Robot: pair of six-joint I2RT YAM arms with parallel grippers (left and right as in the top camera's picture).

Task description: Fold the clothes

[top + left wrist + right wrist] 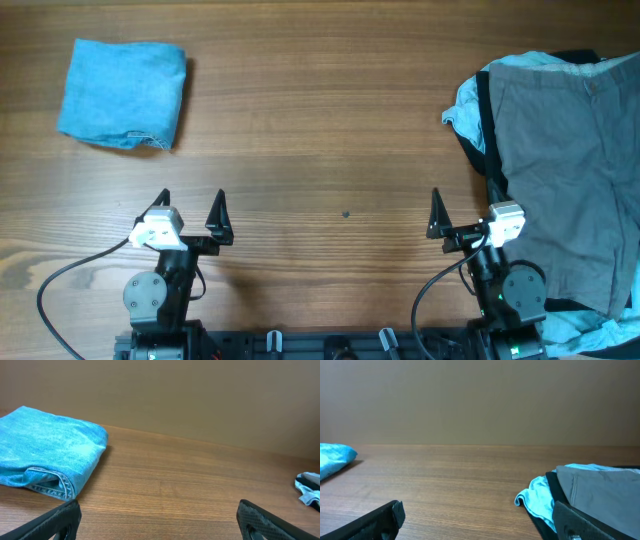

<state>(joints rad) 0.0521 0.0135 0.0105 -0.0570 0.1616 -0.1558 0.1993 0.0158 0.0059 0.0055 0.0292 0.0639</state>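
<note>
A folded bright blue garment (123, 93) lies at the far left of the table; it shows in the left wrist view (47, 450) and at the edge of the right wrist view (334, 458). Grey-khaki shorts (565, 165) lie unfolded on top of a pile at the right, over a black garment (485, 140) and a pale blue one (466, 110); the pile shows in the right wrist view (592, 492). My left gripper (192, 215) is open and empty near the front edge. My right gripper (465, 215) is open and empty, just left of the pile.
The wooden table (330, 120) stretches bare between the folded garment and the pile. More pale blue cloth (590, 330) lies at the front right by the right arm's base. A small dark speck (346, 213) is on the wood.
</note>
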